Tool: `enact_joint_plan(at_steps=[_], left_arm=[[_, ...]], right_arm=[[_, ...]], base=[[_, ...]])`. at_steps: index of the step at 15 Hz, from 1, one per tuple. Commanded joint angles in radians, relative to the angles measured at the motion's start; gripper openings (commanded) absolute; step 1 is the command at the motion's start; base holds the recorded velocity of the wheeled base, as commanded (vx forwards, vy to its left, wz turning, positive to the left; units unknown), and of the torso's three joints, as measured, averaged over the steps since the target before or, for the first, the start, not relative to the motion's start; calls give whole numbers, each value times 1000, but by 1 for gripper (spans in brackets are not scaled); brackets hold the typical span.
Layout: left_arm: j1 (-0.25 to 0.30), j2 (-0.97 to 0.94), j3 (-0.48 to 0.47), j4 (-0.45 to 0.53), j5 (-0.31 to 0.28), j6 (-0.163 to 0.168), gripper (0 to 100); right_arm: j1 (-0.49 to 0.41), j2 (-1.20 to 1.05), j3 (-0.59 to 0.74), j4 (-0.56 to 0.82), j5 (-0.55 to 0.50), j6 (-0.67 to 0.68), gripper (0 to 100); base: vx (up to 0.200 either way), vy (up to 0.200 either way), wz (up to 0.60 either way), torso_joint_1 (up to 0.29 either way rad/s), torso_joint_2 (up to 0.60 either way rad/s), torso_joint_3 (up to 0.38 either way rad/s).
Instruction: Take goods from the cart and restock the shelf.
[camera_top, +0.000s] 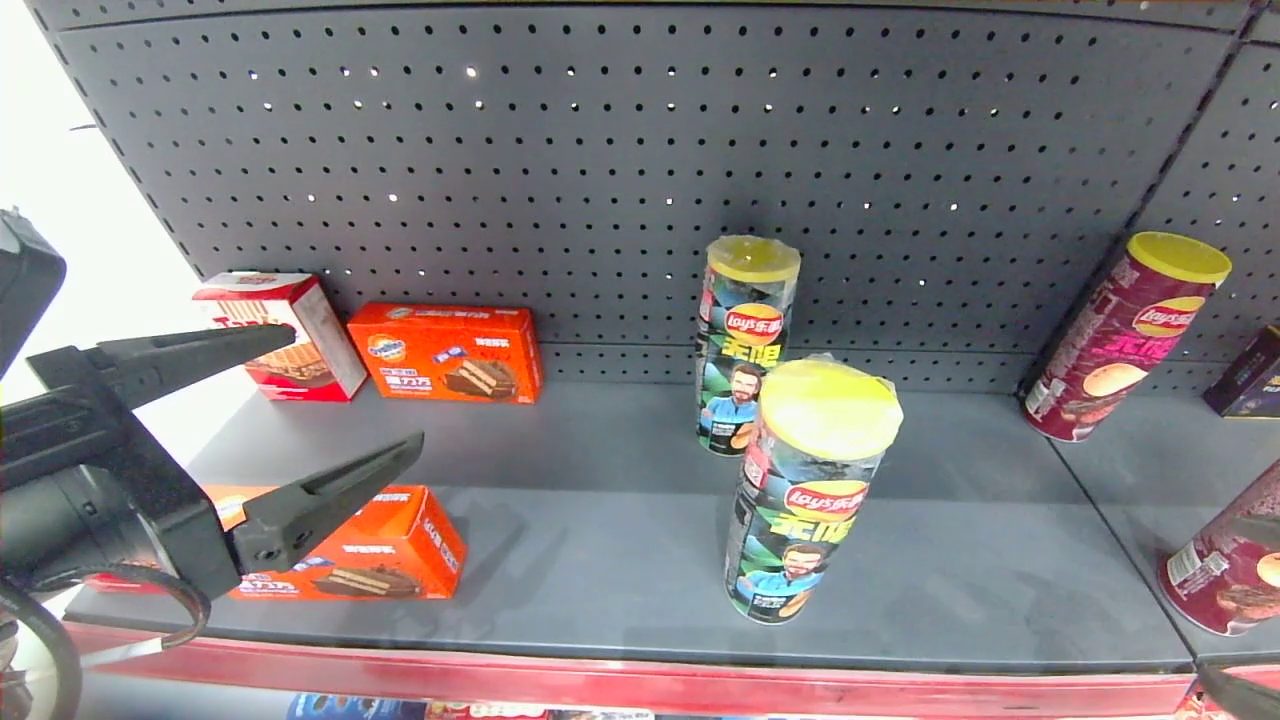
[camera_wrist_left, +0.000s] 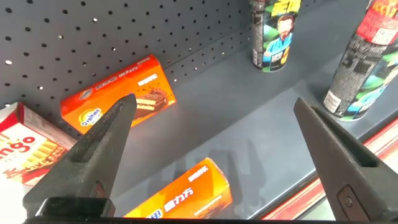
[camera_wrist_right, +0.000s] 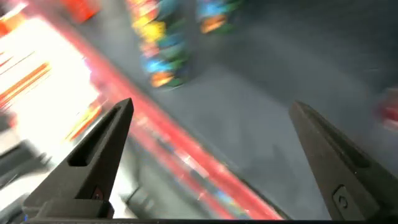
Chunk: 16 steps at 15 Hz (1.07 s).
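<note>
Left gripper (camera_top: 355, 388): jaws spread wide, holding nothing, positioned over the left end of the shelf (camera_top: 620, 540), above the front orange box (camera_top: 390, 550). Behind it: 1 red-and-white box (camera_top: 280, 335) and 1 rear orange box (camera_top: 445, 352). Centre: 2 upright chip cans, rear can (camera_top: 745, 345) and front can (camera_top: 810, 500). Right: 1 maroon can (camera_top: 1120, 340) at the back. Right gripper (camera_wrist_right: 211, 104): jaws wide, holding nothing, over the shelf's red front edge.

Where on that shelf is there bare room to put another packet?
A bare stretch of shelf runs between the front orange box and the front chip can, back to the rear orange box and rear chip can. The widest lies between those cans and the leaning maroon can. The left end is crowded with boxes, the left gripper close by.
</note>
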Motion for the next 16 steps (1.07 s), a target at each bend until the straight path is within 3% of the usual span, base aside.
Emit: enact_joint_plan(at_steps=[1, 6, 8, 16], left_arm=[[2, 5, 0, 0, 0, -3, 100], [4, 5, -3, 0, 2, -16, 100], [4, 4, -6, 0, 0, -16, 100], [4, 4, -15, 6, 17, -16, 100]], right_arm=[[146, 152, -3, -7, -26, 0, 100], [203, 311, 43, -143, -55, 8, 100], [210, 396, 58, -234, -183, 65, 100], [200, 495, -8, -240, -382, 100, 100]], base=[[0, 0, 0, 0, 0, 0], [0, 0, 0, 0, 0, 0], [0, 0, 0, 0, 0, 0], [0, 0, 0, 0, 0, 0]])
